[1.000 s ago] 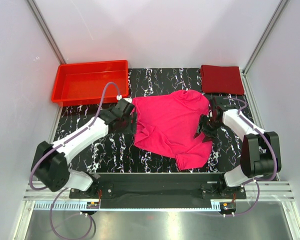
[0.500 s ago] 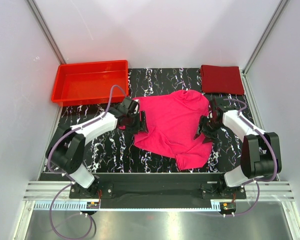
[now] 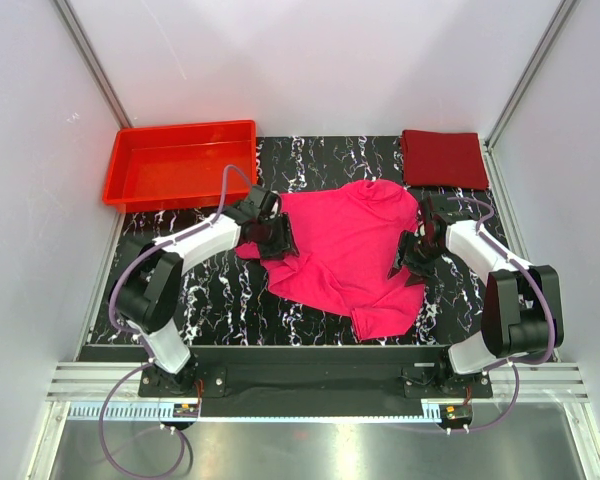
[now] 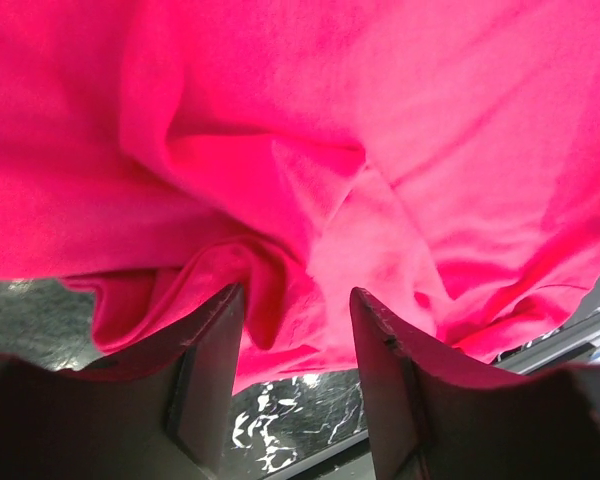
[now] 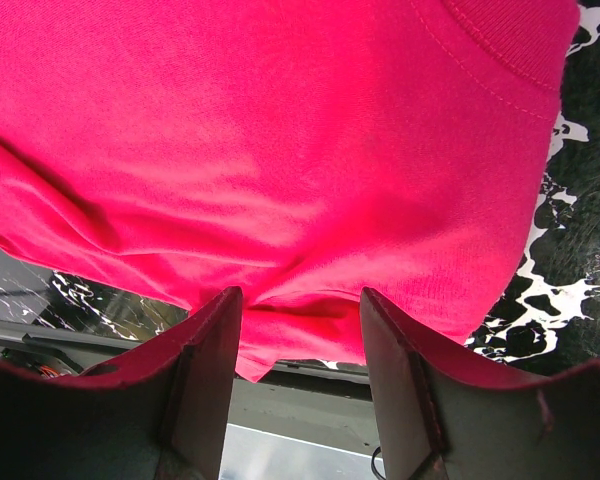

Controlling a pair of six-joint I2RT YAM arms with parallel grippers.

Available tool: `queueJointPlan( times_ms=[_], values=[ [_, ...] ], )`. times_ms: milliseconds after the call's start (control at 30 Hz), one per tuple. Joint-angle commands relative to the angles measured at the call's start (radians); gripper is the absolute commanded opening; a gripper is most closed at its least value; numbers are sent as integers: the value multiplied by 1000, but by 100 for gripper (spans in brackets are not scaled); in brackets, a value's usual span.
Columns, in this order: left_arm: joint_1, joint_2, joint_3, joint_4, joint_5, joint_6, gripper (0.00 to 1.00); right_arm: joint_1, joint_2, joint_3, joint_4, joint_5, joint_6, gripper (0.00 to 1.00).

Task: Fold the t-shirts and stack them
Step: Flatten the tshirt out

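Top external view: pink t-shirt (image 3: pixel 345 250) lies spread out but rumpled on the black marbled worktop (image 3: pixel 230 300), front side up, with one lower corner hanging toward the arm bases. Left jaws sit on the pink t-shirt's left edge, by the sleeve. Right jaws sit on its right edge, just below the other sleeve. Maroon t-shirt (image 3: pixel 443 158) is folded into a flat rectangle beyond the pink t-shirt's upper right corner, not touching it. Red tray (image 3: pixel 185 128) is beyond its upper left, well apart.

Left wrist view: left jaws stand partway apart, straddling a bunched fold of pink cloth. The cloth touches one finger (image 4: pixel 212 370); cannot tell if it is pinched. Right wrist view: right jaws stand partway apart with the hem between the fingers (image 5: pixel 400 380) and the cloth puckered at the tips. No clear grip.
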Motion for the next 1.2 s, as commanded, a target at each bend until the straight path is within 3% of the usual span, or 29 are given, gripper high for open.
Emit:
queueJointPlan(
  times_ms=[0, 300, 500, 567, 600, 633, 767, 900, 1167],
  values=[
    [-1, 24, 57, 12, 34, -22, 50, 0, -25, -2, 7, -21, 2, 58],
    [-2, 33, 70, -96, -1, -8, 46, 2, -23, -8, 10, -16, -1, 58],
    [-2, 39, 61, -19, 17, -22, 42, 0, -10, -7, 7, -13, -2, 58],
    [-1, 44, 78, -17, -9, -10, 28, 0, -5, -7, 6, -10, -5, 58],
    [4, 38, 95, -36, -24, -2, 8, 0, -2, -7, 0, -2, -10, 58],
    [5, 30, 103, -50, -80, 1, 0, 0, 9, -4, -8, -1, -13, 58],
    [22, -95, 104, -157, -262, 44, 0, 0, 44, 3, -28, 4, -16, 57],
    [62, -280, -12, -290, -426, 51, 0, 3, 60, -13, -17, -5, -1, 55],
    [78, -626, -206, -427, -527, -48, 0, 70, 234, 71, 72, -24, 8, 53]
  ],
)
